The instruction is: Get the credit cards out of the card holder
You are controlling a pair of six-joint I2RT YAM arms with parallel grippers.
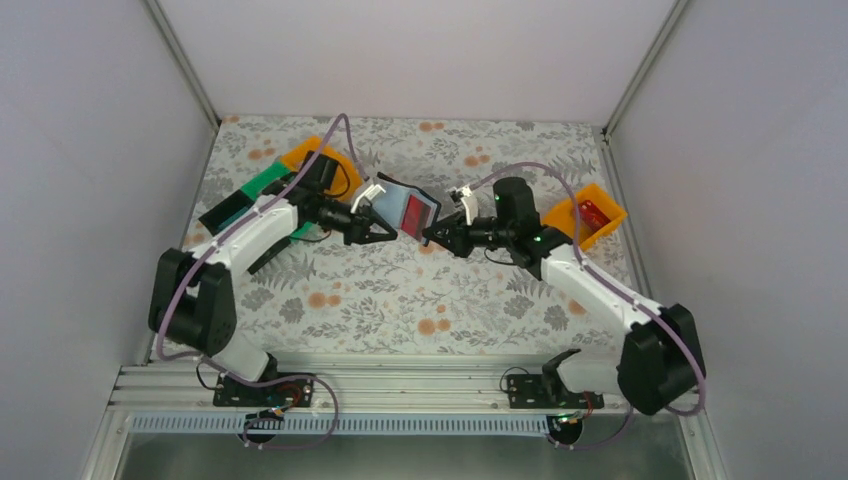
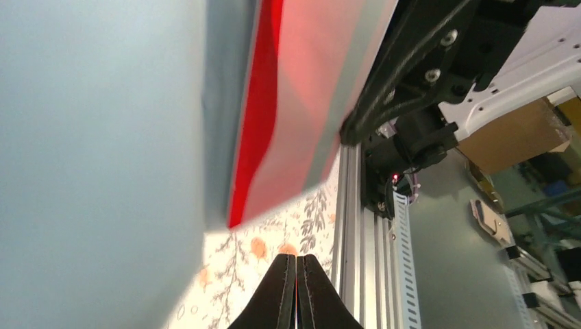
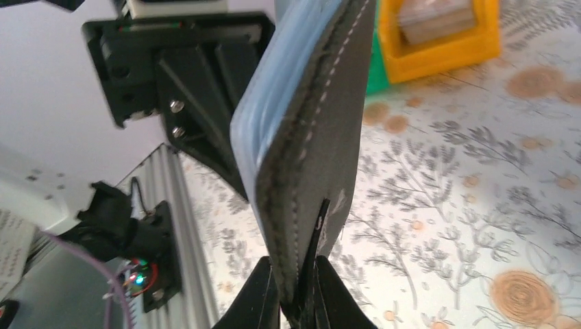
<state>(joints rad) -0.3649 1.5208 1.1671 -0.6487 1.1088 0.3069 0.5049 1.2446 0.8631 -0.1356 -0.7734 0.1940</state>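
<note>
The black card holder [image 1: 398,203] is held open in the air above the table's middle. A red credit card [image 1: 416,213] shows in its bluish inner pocket. My right gripper [image 1: 430,238] is shut on the holder's lower edge; the right wrist view shows its fingers [image 3: 270,288] clamped on the stitched edge of the holder [image 3: 315,130] and its black tab. My left gripper [image 1: 390,235] is at the holder's lower left corner. In the left wrist view its jaws [image 2: 296,260] are pressed together with nothing visible between them, and the red card [image 2: 250,137] looms blurred above.
An orange tray [image 1: 583,215] with a red card in it stands at the right. An orange tray [image 1: 318,158], a green tray [image 1: 262,183] and a black tray [image 1: 225,212] stand at the back left. White walls enclose the floral tablecloth [image 1: 400,300].
</note>
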